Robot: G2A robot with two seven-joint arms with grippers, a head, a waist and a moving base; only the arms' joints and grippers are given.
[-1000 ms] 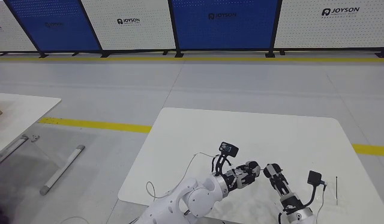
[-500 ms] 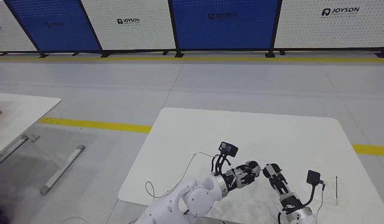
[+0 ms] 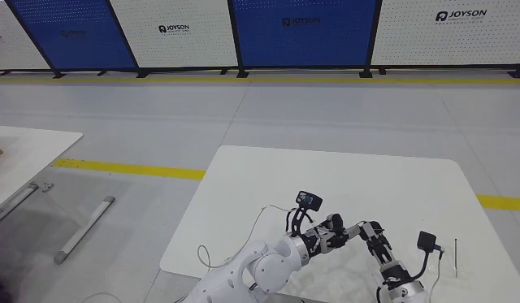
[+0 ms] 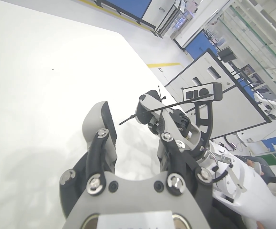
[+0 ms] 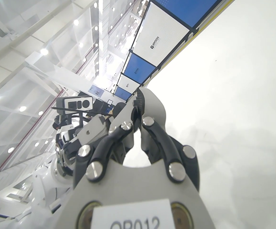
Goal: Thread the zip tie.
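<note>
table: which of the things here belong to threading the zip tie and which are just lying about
For the job: zip tie, held by the shut right pincer; open left pincer beside it.
Lying about: thin dark strip flat on the table, apart from both arms.

We count two zip ties, a first zip tie [image 4: 176, 104] and a second zip tie [image 3: 455, 254]. We count two end effectors, the left end effector [image 4: 133, 125] and the right end effector [image 5: 138, 101]. We count one worktop [image 3: 341, 173].
</note>
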